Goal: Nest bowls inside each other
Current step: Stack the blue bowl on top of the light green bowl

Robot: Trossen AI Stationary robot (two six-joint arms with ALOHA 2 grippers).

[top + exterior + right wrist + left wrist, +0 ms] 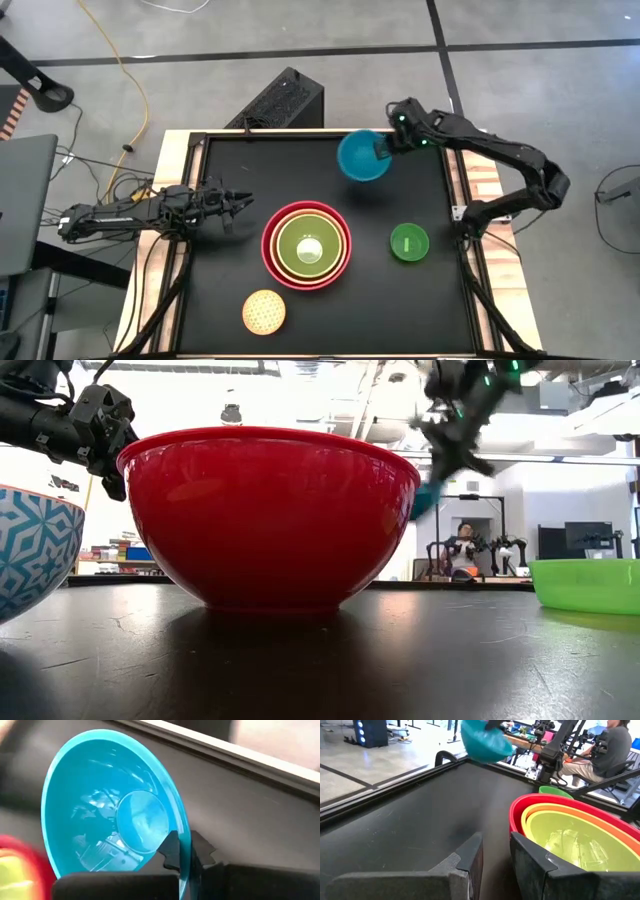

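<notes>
The teal-blue bowl (362,155) hangs above the table's far right part, with my right gripper (385,150) shut on it; the right wrist view looks into its hollow (100,815). At the table's middle the red-pink bowl (268,245) rests on its base with the orange bowl (345,262) and the olive-green bowl (306,248) nested inside. The bright green bowl (409,243) sits to their right, and the small yellow bowl (263,312) near the front edge. My left gripper (240,200) waits open left of the stack. My right gripper holds the teal-blue bowl by its rim (183,827), one finger inside the bowl and one outside. The fingers come slanting down from the table's far right. The bowl is lifted clear of the table and tilted.
The black table top has a raised black metal frame (165,170) around it. A dark box (285,100) stands beyond the far edge. In the left wrist view a seated person (610,750) shows in the room behind the table.
</notes>
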